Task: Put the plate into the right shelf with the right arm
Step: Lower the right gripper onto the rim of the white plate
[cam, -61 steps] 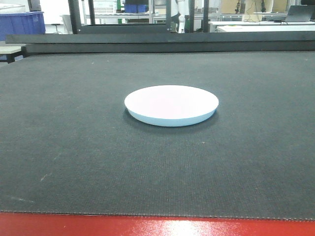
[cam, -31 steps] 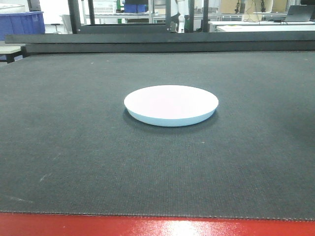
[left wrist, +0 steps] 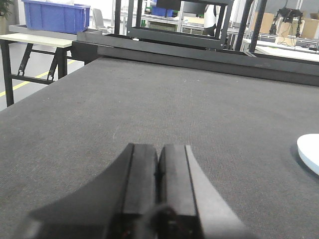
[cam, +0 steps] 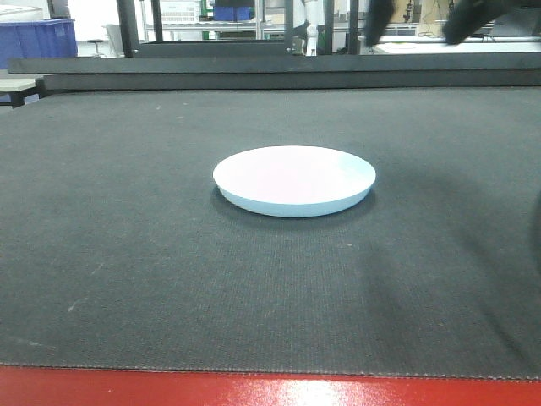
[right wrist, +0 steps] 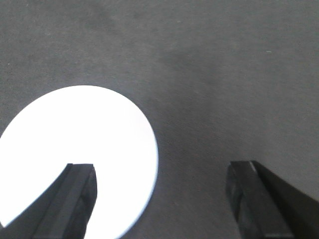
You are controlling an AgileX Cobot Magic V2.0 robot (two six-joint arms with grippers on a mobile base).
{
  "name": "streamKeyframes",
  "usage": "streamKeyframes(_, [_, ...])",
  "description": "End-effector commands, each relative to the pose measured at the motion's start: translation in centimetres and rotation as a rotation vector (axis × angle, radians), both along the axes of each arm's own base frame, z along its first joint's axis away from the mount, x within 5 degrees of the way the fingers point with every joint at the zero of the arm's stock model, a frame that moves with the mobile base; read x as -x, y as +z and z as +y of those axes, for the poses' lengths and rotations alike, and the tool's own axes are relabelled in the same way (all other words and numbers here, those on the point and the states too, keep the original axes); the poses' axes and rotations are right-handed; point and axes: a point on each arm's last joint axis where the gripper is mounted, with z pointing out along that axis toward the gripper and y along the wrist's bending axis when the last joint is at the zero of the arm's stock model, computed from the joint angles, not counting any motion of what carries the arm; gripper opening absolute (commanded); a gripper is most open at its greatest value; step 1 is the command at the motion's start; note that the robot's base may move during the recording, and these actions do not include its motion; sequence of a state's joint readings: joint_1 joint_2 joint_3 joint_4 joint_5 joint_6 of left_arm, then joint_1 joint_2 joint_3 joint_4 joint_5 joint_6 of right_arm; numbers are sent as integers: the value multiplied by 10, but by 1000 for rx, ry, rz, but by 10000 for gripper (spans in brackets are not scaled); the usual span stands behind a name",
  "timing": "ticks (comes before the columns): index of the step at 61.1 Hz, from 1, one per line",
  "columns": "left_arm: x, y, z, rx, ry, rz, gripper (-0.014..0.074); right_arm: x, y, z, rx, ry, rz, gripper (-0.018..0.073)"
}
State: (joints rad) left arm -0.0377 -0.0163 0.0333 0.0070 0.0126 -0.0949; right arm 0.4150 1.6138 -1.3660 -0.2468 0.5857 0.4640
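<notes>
Item: desk (cam: pixel 127 254). The top is a dark grey woven mat (cam: pixel 406 135), finely ribbed, with a few pale specks. A glossy red strip (cam: pixel 270 391) runs along the near edge. Two long black rails (cam: pixel 254 72) lie across the far edge.

Item: plate (cam: pixel 294 180). White with a pale blue underside, it lies flat on the mat near the desk's middle, with nothing touching it.

Item: my right pincer (right wrist: pixel 164 199). Released, jaws spread wide, looking down at a slant. One finger hangs over the plate's (right wrist: pixel 75 154) near edge and the other over bare mat just beside it. From the front, my right arm (cam: pixel 467 19) shows only as blurred dark shapes at the top.

Item: my left pincer (left wrist: pixel 158 184). Clenched, the fingers pressed flat together with nothing between them, low over the mat. The plate's rim (left wrist: pixel 310 152) sits well off to its right.

Item: room. A blue bin (left wrist: pixel 55 15) stands on a pale side table (left wrist: pixel 35 40) beyond the desk's left corner. There is a yellow line (left wrist: pixel 22 84) on the grey floor, and bright racking and benches behind.
</notes>
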Motion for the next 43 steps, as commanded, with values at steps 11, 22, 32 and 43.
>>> streamKeyframes(11, [1, 6, 0, 9, -3, -93, -47, -29, -6, 23, 48, 47, -66, 618])
streamKeyframes(22, [1, 6, 0, 9, -3, -93, -47, -39, -30, 27, 71, 48, -15, 473])
streamKeyframes(32, [1, 6, 0, 9, -3, -93, -47, -48, -47, 25, 79, 39, 8, 309])
streamKeyframes(43, [1, 6, 0, 9, -3, -93, -47, -55, -58, 22, 82, 31, 19, 297])
